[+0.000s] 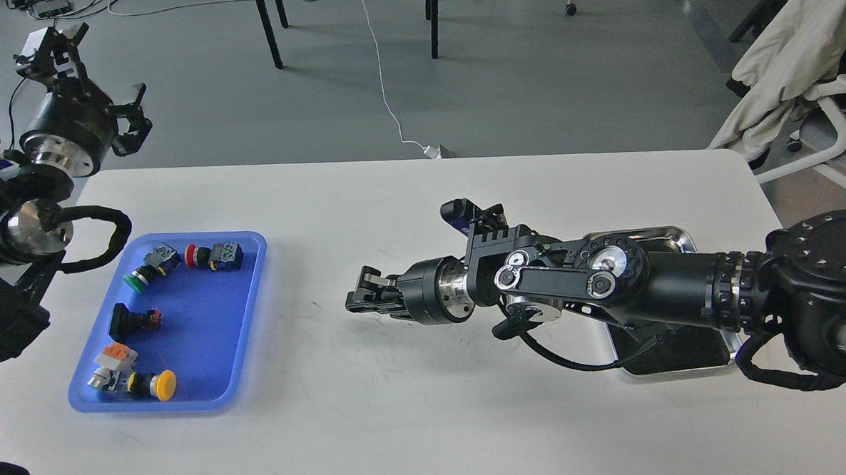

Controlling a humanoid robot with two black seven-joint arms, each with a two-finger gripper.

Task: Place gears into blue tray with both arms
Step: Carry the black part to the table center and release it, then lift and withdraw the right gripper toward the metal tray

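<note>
The blue tray (206,332) lies at the table's left and holds several coloured push-button switches (149,267). No gears show anywhere; none can be made out in either gripper. My right arm reaches leftward across the table's middle, low over the surface. Its gripper (360,299) points at the blue tray from about a hand's width right of it, fingers pressed together. My left gripper (101,66) is raised beyond the table's far left corner, above and behind the blue tray, fingers spread and empty.
A shiny steel tray (669,235) with a dark bottom sits at the right, mostly covered by my right arm. Chair and table legs (268,26), a white cable on the floor and a draped chair (793,57) stand beyond the table.
</note>
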